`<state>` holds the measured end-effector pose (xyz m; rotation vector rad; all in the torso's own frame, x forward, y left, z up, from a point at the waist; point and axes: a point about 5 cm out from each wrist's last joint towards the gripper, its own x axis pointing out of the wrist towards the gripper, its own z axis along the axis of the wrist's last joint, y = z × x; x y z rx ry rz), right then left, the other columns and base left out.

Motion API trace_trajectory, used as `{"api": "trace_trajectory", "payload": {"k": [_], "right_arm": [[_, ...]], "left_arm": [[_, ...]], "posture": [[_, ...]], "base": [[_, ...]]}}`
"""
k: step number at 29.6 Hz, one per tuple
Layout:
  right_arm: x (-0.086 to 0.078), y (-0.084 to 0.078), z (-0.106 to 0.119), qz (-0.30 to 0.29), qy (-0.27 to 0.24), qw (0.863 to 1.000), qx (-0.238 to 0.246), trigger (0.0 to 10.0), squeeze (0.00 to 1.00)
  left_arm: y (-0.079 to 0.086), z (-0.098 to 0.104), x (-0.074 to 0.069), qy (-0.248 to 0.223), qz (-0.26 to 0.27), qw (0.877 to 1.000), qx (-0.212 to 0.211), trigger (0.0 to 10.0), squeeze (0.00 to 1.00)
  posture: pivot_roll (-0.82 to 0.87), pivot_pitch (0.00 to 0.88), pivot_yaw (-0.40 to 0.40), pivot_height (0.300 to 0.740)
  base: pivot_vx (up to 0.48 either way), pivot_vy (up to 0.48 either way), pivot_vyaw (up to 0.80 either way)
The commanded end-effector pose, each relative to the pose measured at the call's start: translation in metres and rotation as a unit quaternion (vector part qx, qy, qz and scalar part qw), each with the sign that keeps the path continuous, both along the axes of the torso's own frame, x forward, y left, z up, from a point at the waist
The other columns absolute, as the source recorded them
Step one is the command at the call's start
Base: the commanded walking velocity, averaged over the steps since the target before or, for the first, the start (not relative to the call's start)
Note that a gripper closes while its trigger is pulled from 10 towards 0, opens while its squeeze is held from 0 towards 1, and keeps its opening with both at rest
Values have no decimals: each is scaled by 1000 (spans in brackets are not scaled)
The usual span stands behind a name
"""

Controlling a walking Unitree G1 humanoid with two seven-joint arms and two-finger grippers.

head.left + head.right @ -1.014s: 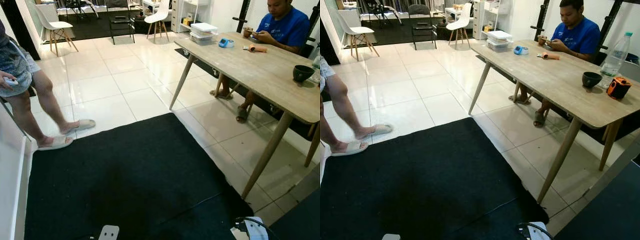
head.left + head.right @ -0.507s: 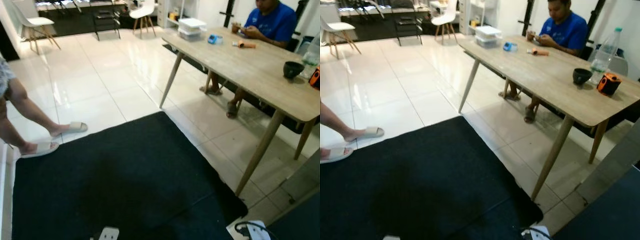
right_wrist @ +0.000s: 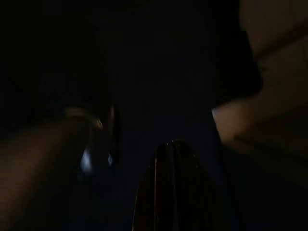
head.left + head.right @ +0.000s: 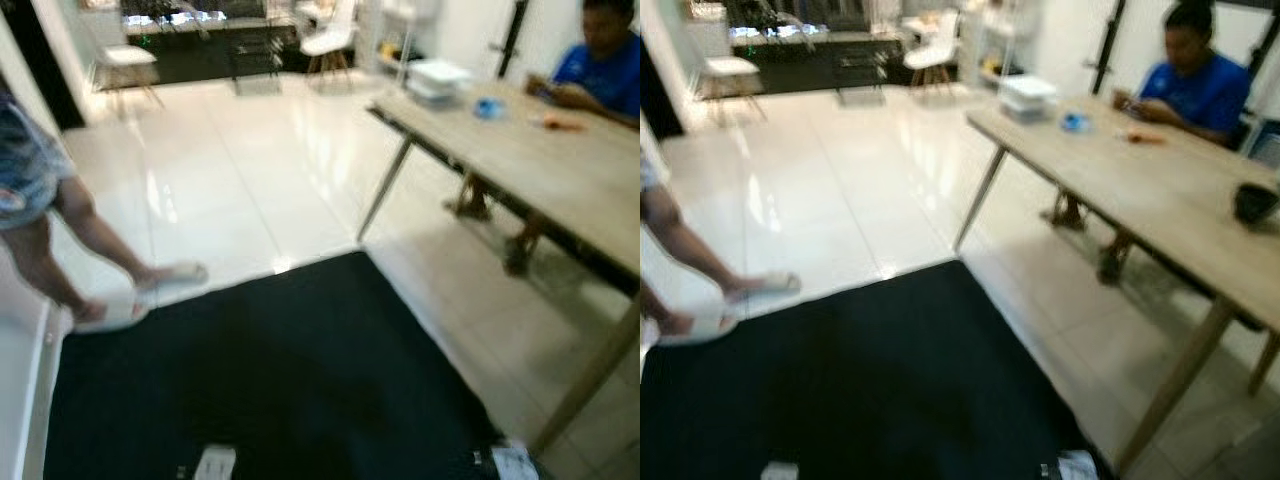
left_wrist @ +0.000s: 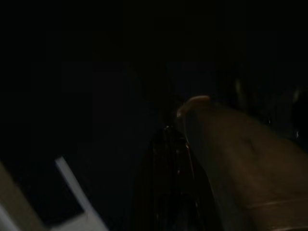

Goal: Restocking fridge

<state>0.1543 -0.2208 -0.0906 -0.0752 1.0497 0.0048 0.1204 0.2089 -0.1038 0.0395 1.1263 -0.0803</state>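
Both arms are moving in the dark. In the left wrist view my left gripper is a single dark tapered shape, its fingers pressed together over a dark floor. My right gripper looks the same in the right wrist view, shut with nothing in it. The eye views are blurred. They look down over a black mat and a glossy white tile floor.
A long wooden table on slanted legs runs along the right, bearing white containers and a dark bowl. A person in blue sits behind it. Another person's legs stand at the mat's left. White chairs stand at the back.
The whole picture has swung and gone blurred, so the camera is moving. The table sits further right and the standing person's legs show more. Both arms have moved.
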Motion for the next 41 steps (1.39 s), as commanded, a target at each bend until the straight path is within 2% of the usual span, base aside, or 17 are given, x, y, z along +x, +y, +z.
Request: {"api": "trace_trajectory", "payload": {"k": [1, 7, 19, 33, 41], "right_arm": [[-13, -4, -4, -4, 22, 1000, -2, 10000, 0], [-10, -3, -4, -8, 18, 1000, -1, 10000, 0], [-11, 1, -5, -8, 20, 1000, 0, 10000, 0], [-12, 4, -6, -9, 23, 1000, 6, 10000, 0], [-12, 4, -6, -8, 24, 1000, 4, 10000, 0]], "left_arm": [[-3, -6, -17, 37, -12, 999, -1, 10000, 0], [-1, -5, -17, 37, -18, 999, 2, 10000, 0], [0, -5, -17, 38, -21, 999, 2, 10000, 0], [-4, -5, -13, 36, -26, 999, 0, 10000, 0], [8, -3, -17, 38, -24, 999, 5, 10000, 0]], "posture": [[-56, 0, -38, 740], [-57, 0, -32, 740], [-51, 0, -24, 740], [-50, 0, -22, 740], [-50, 0, -22, 740]], "base": [[439, 0, -781], [432, 0, -781], [437, 0, -34], [435, 0, -775], [435, 0, -775]]}}
